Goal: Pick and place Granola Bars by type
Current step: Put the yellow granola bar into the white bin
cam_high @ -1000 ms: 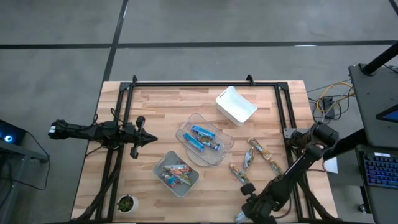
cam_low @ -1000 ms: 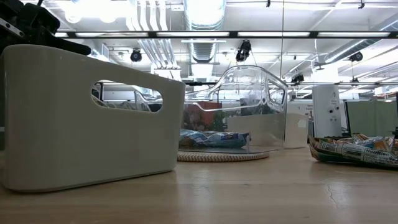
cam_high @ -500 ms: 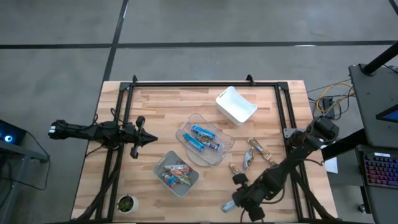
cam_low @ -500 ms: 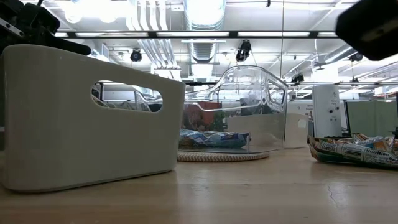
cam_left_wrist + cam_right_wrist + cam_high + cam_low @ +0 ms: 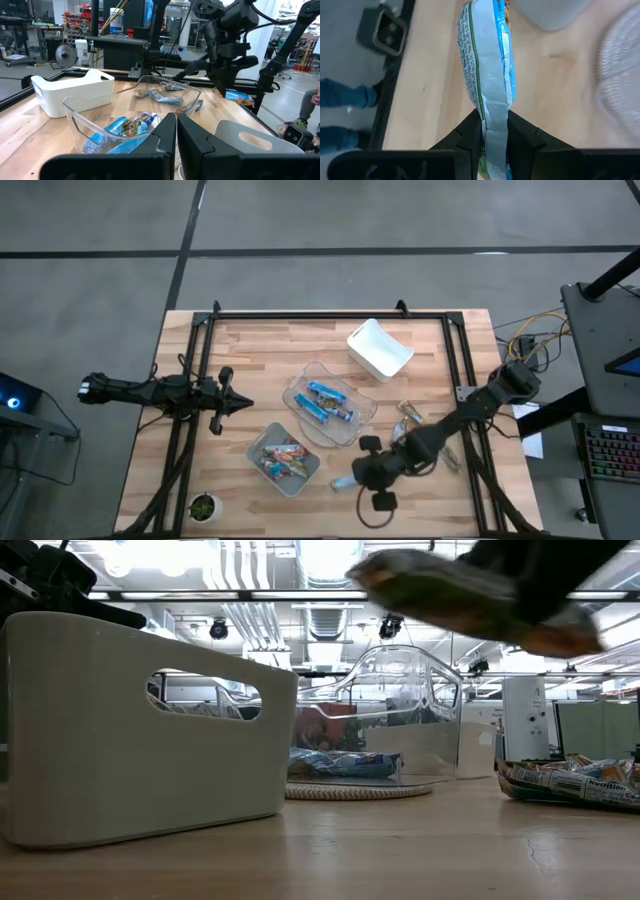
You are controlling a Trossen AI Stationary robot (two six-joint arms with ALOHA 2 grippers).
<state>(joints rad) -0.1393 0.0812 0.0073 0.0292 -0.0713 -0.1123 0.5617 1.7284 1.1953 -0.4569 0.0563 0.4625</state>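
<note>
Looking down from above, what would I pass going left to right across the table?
Left arm's tool, shut → grey bin of mixed bars → right arm's tool gripping a bar → white bin → loose bars near the right edge.

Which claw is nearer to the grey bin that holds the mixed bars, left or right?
The right. The right claw, shut on a bar, hangs just beside the grey bin on its right side. The left claw waits farther off, toward the table's left edge.
</note>
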